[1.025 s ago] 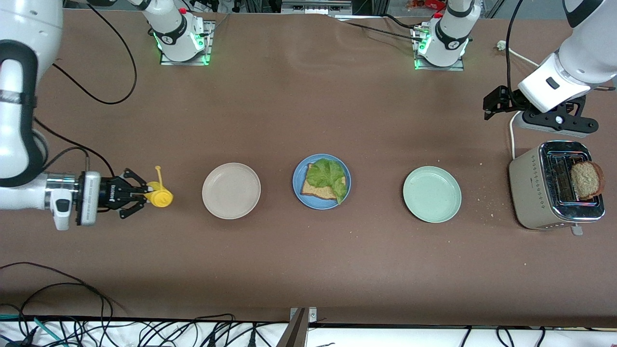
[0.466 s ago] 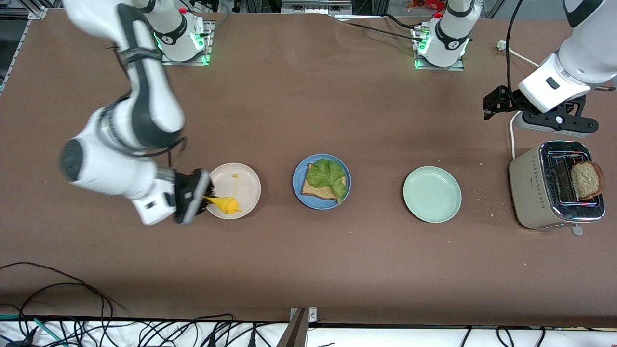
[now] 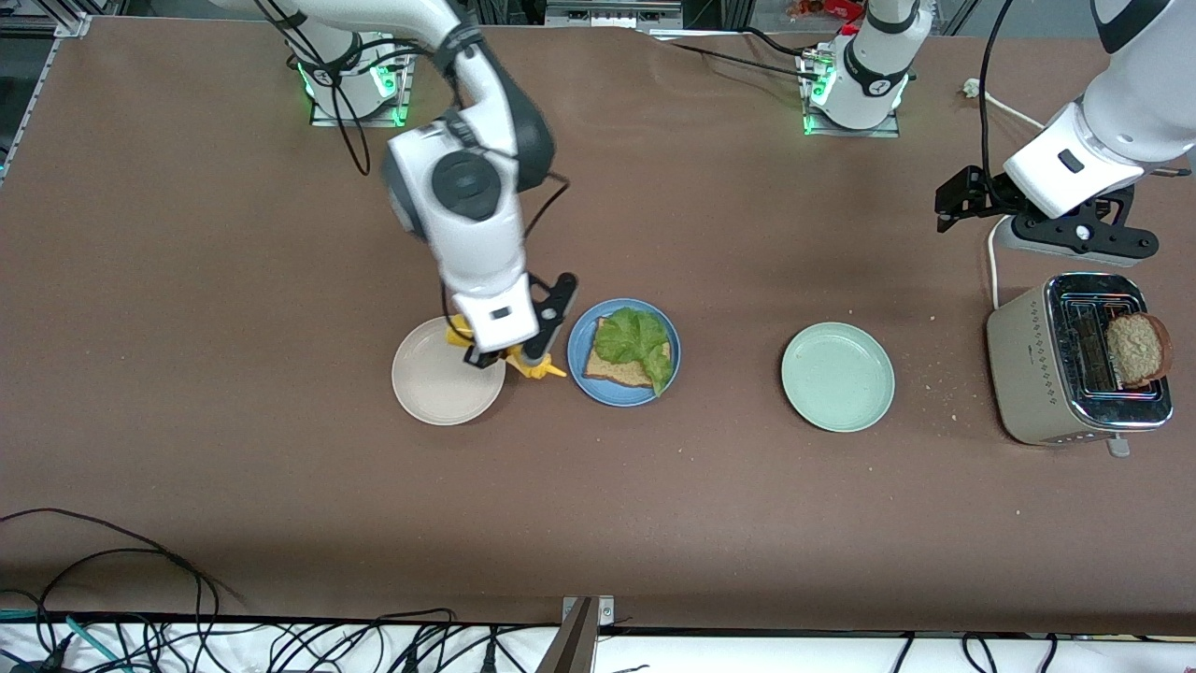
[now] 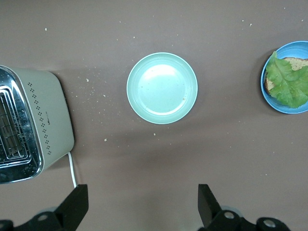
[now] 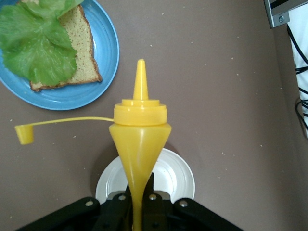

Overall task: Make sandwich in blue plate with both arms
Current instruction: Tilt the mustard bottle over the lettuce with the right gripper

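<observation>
— Nozzle first: our right gripper (image 3: pixel 512 353), clamped on the yellow squeeze bottle (image 5: pixel 140 139), has swung in from the table's end to between the beige plate (image 3: pixel 439 385) and the blue plate (image 3: pixel 581 342).

— So sauce comes next, we judge; bread and lettuce (image 3: pixel 635 338) lie ready there. Our left gripper (image 4: pixel 142 207) waits wide by the toaster (image 3: pixel 1037 365).

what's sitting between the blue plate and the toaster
The pale green plate lies between the blue plate and the toaster, as the front view shows.

A beige plate (image 3: pixel 439 379) and a pale green plate (image 3: pixel 837 377) are set on the brown table (image 3: pixel 234 280). A bread slice (image 3: pixel 1136 349) is seen standing in a toaster (image 3: pixel 1037 374) at the left arm's end. A yellow squeeze bottle (image 5: pixel 139 139) is seen uncapped, its cap (image 5: pixel 23 134) hanging by a strap.
</observation>
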You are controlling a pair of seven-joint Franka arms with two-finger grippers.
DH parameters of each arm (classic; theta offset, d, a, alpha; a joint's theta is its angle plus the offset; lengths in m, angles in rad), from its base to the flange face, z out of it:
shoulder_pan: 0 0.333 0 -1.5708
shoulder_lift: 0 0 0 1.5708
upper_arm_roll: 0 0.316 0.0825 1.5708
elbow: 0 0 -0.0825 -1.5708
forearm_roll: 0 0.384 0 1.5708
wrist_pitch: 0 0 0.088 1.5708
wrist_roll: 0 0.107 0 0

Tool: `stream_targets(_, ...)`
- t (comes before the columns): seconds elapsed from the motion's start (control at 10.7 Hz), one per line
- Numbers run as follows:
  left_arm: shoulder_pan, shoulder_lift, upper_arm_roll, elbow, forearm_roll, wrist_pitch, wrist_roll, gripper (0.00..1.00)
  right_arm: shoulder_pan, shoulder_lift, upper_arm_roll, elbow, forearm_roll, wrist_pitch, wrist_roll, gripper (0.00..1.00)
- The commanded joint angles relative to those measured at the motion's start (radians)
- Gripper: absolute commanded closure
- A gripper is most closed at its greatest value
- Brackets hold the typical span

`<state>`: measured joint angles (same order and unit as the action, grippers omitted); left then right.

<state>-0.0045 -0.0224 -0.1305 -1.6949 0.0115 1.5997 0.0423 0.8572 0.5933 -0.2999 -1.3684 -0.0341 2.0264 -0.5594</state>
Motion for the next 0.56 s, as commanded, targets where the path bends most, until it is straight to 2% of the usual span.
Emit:
stream_targets(0.0, 0.003, 0.006, 0.0, 0.023, -0.027, -0.02, 0.004, 0.0, 0.17, 0.089, -0.015, 0.0, -0.276, -0.005, 0.207, 0.93)
stream_targets(0.19, 0.003, 0.006, -0.001, 0.023, -0.027, -0.02, 0.004, 0.0, 0.232, 0.158, -0.015, 0.0, -0.364, -0.005, 0.269, 0.95)
stream_targets(0.28, 0.003, 0.006, -0.001, 0.023, -0.027, -0.02, 0.002, 0.0, 0.255, 0.187, -0.015, 0.0, -0.392, -0.005, 0.292, 1.0)
stream_targets(0.47, 0.003, 0.006, -0.001, 0.024, -0.027, -0.02, 0.002, 0.0, 0.276, 0.206, -0.015, -0.014, -0.441, -0.005, 0.3, 1.0)
